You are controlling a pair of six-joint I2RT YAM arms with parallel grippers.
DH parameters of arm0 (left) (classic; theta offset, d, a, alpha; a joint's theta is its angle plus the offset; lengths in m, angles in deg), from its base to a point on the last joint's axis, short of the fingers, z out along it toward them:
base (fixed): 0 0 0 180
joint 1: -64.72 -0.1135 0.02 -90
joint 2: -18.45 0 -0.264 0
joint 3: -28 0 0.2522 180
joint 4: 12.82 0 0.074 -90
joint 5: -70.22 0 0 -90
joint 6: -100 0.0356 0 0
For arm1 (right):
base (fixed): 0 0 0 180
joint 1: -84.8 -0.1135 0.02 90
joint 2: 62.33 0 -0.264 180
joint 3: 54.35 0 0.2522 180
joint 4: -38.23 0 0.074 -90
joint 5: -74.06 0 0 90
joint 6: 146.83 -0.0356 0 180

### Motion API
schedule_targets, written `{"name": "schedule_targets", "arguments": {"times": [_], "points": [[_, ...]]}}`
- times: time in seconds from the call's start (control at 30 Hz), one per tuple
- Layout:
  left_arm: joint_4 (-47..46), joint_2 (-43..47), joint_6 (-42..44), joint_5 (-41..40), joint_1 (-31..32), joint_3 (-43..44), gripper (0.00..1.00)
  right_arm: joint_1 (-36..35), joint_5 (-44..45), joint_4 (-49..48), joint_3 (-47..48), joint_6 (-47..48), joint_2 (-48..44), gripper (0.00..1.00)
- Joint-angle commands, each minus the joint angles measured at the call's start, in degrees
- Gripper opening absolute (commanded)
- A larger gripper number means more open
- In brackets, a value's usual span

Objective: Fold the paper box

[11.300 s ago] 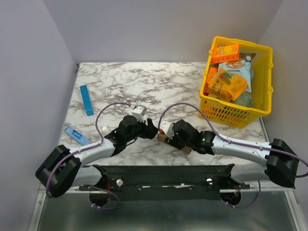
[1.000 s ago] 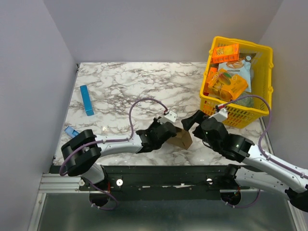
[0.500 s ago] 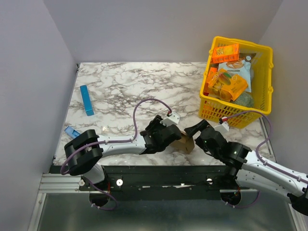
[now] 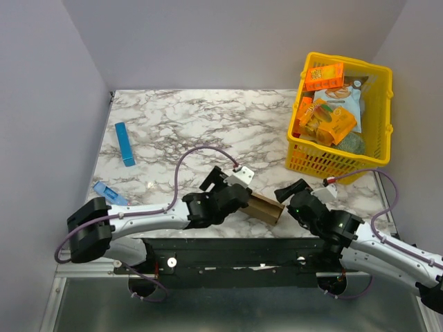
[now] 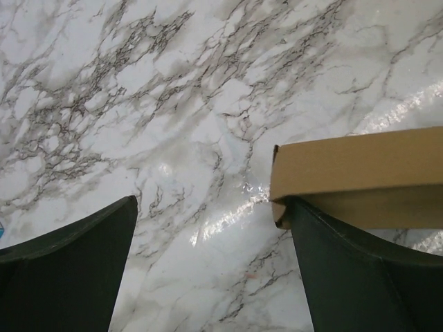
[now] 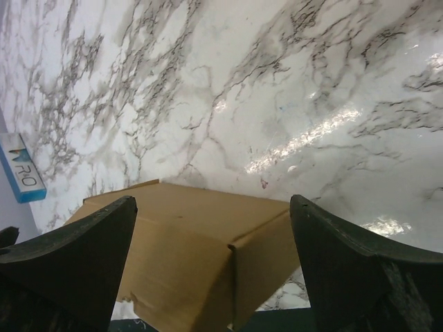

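Near the front edge of the marble worktop [image 4: 208, 117], the brown paper box [image 4: 265, 206] lies folded into a carton between the left end effector [image 5: 211, 204] and right end effector [image 6: 212, 200], both spread wide and gripping nothing, seemingly so it rests unaided.

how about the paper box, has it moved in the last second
Yes, slightly. In the top view the paper box has shifted towards the near edge of the table, a little further from the yellow basket.
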Motion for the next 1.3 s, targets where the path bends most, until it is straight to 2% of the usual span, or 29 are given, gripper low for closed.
{"name": "schedule_targets", "arguments": {"times": [0.0,0.2,0.4,0.53,0.67,0.8,0.9,1.0,1.27], "points": [[-0.99,7.01,0.84,7.92,0.29,-4.71,0.99,-0.28,4.88,3.22,-1.97,-2.65,-1.59,0.98],[-2.84,9.48,-0.47,15.90,0.29,-6.22,0.99,-0.28,5.32,3.31,-1.62,-0.46,-1.68,0.99],[-2.66,14.04,-7.41,22.59,-1.28,-4.90,0.99,-0.27,2.34,7.70,0.23,-1.68,-3.70,1.00],[-3.45,17.91,-11.80,33.02,-5.67,-5.07,0.99,-0.28,-0.38,9.98,-0.03,-3.79,-7.13,1.00],[-4.50,20.20,-17.34,44.45,-17.51,-5.59,0.99,-0.28,-1.27,11.56,0.84,-3.18,-10.64,1.00],[-8.72,20.74,-23.40,51.68,-24.91,-7.18,0.99,-0.28,-2.06,12.36,2.42,-2.39,-12.49,0.99],[-12.76,18.46,-26.22,56.41,-27.56,-8.32,0.99,-0.27,-4.25,10.08,2.43,-0.98,-12.76,0.98],[-15.84,16.26,-28.33,59.24,-28.62,-9.02,0.99,-0.19,-7.85,7.88,1.90,-0.36,-11.62,0.98],[-17.69,12.48,-29.30,58.99,-29.32,-11.05,0.99,-0.19,-12.96,4.45,0.14,-0.63,-10.74,0.96]]}}
